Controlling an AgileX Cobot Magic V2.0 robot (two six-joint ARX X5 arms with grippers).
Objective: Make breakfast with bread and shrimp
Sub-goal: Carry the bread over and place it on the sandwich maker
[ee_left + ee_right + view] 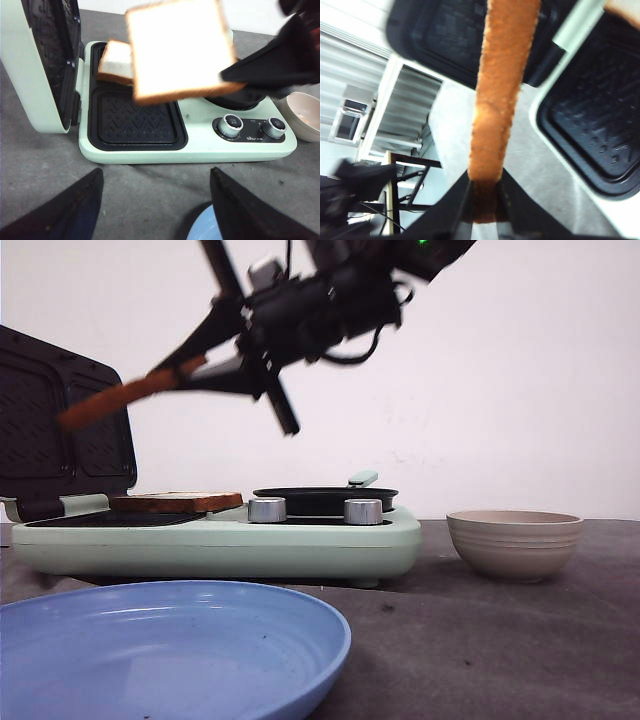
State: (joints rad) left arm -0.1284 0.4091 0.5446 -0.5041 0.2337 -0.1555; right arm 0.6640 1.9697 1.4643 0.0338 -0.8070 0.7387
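Golden-crusted bread (177, 47) hangs in the air above the green sandwich maker (215, 540), pinched at one edge by the right tool (484, 197). Another slice (116, 62) already lies on the black grill plate (135, 120). I think the step is laying this slice down, so next it must come lower and level; the left tool (155, 205) waits wide apart over the counter (500, 640).

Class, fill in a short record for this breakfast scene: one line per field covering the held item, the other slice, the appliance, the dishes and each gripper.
Held item: bread slice, in the air above the grill plate
Holder: right gripper, shut on its crust
Other slice: second bread slice, lying on the sandwich maker
Lid: open, upright
Dishes: beige bowl, blue plate
Left gripper: open, empty
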